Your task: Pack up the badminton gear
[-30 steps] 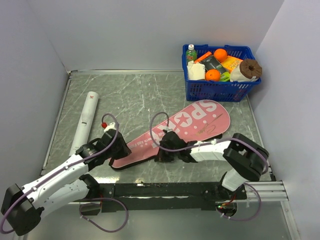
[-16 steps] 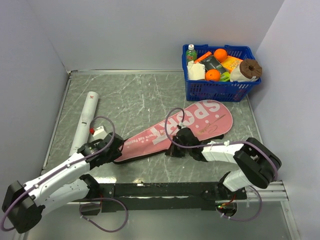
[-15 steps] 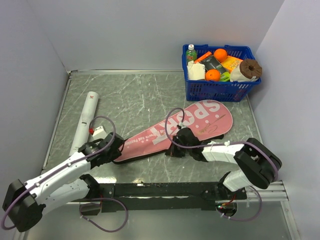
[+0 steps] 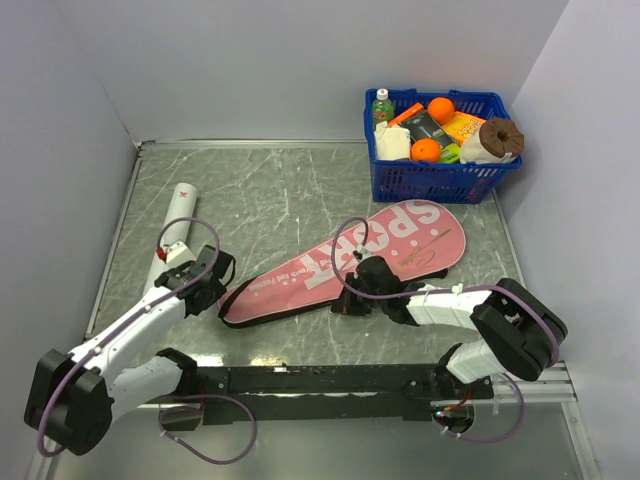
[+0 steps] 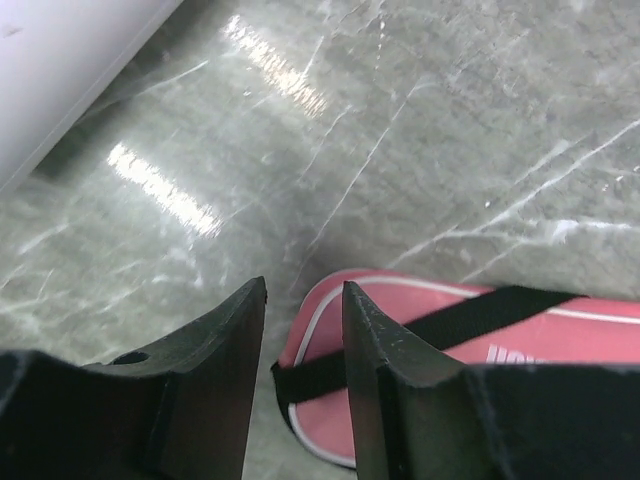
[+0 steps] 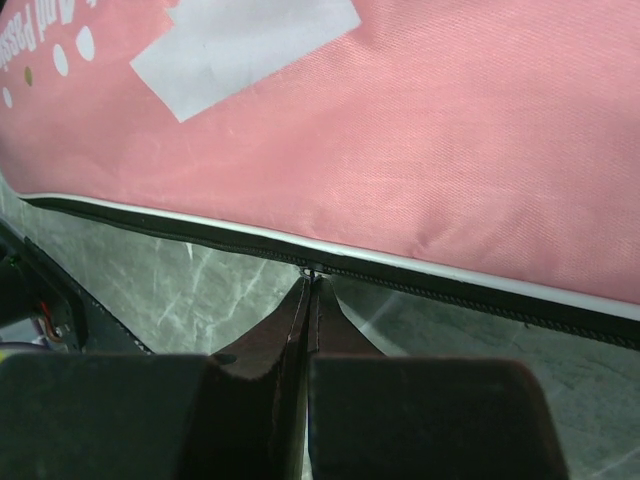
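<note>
Pink bag is laid flat, slantwise, mid-table. At its near zip edge the right gripper is seen pressed together, tips touching the seam. Left gripper is spread, nothing between, just beside the bag's narrow end and black strap. White tube is noted beyond; blue basket far right.

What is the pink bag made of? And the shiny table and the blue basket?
The bag looks like woven cloth: fine threads show up close, with a soft sheen. The table looks like polished grey stone, or a print of it: white veins, bright glare. The basket is probably plastic: moulded lattice walls.
</note>
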You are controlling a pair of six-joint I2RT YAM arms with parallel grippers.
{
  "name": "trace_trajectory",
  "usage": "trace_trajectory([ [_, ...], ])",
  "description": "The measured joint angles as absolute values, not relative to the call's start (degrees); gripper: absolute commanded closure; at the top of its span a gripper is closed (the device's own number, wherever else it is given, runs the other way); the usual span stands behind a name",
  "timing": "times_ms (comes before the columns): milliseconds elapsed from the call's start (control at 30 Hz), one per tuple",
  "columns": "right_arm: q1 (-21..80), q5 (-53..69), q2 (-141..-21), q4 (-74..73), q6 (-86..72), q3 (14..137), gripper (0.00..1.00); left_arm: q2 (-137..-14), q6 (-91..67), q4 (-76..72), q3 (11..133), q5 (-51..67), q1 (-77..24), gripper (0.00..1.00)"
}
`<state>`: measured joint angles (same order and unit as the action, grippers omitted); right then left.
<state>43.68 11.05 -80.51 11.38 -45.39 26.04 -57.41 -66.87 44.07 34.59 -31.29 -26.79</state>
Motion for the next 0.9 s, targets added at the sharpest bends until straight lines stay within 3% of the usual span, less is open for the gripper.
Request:
trace_trajectory([
  [333,43.18,12.75,-80.73,13.47,-45.17,25.21,1.00,-59.33,-61.23,26.85,24.93,-24.71,-24.27,0.62],
  [467,43.46,13.06,-82.56,13.76,-45.19,25.67,1.00,-58.89,-60.66,19.92,22.46,-21.41,-24.08,0.77],
  [900,56.97,12.82,-94.13,5.69,-45.15,43.66,1.00,-49.21,-60.53,16.78,17.06,-13.30,-27.18,0.82],
])
